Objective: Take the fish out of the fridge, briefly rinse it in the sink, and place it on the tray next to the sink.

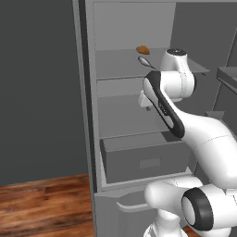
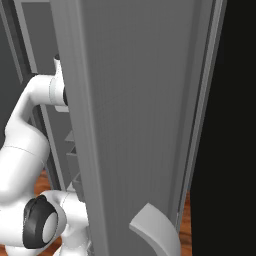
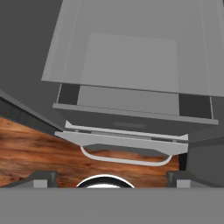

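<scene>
Fridge point(image 1: 134, 115) open, with the fish point(image 1: 144, 61) on the upper shelf point(image 1: 120, 65) toward its right half, and a rounded lump point(image 1: 142, 49) just behind it, nearer the shelf's back edge. Below that shelf sits a second shelf, then the drawer point(image 1: 143, 159) at the bottom of the compartment (wood floor point(image 1: 44, 203) to the fridge's left). In the hand view the drawer point(image 3: 131, 118) lies under a shelf, with a curved handle point(image 3: 124, 158) before the drawer's front edge.
</scene>
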{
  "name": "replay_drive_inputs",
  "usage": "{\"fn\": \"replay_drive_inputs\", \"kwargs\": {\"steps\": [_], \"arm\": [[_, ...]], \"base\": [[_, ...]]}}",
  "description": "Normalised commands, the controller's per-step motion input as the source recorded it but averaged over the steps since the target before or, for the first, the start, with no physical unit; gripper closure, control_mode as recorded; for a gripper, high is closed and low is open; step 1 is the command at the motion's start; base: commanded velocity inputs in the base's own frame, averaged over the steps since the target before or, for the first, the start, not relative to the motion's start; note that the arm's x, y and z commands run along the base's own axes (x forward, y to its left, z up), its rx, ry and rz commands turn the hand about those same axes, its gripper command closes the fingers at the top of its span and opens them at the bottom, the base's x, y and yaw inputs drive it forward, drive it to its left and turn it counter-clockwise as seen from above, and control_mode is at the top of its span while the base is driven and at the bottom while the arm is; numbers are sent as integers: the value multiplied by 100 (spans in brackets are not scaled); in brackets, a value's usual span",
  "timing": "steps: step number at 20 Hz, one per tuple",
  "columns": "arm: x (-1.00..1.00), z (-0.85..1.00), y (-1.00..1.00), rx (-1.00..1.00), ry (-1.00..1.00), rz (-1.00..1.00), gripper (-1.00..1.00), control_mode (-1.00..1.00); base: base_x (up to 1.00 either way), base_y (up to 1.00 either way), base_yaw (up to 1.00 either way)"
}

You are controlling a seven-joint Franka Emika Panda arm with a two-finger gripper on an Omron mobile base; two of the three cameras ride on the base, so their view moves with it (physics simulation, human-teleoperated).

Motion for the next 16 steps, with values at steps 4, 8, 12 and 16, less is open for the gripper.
{"fn": "replay_drive_inputs", "kwargs": {"steps": [4, 8, 12, 16], "arm": [[0, 0, 0, 0, 0, 0, -100, -100], [0, 0, 0, 0, 0, 0, -100, -100], [0, 0, 0, 0, 0, 0, -100, -100], [0, 0, 0, 0, 0, 0, -100, -100]], "base": [[0, 0, 0], [0, 0, 0], [0, 0, 0], [0, 0, 0]]}}
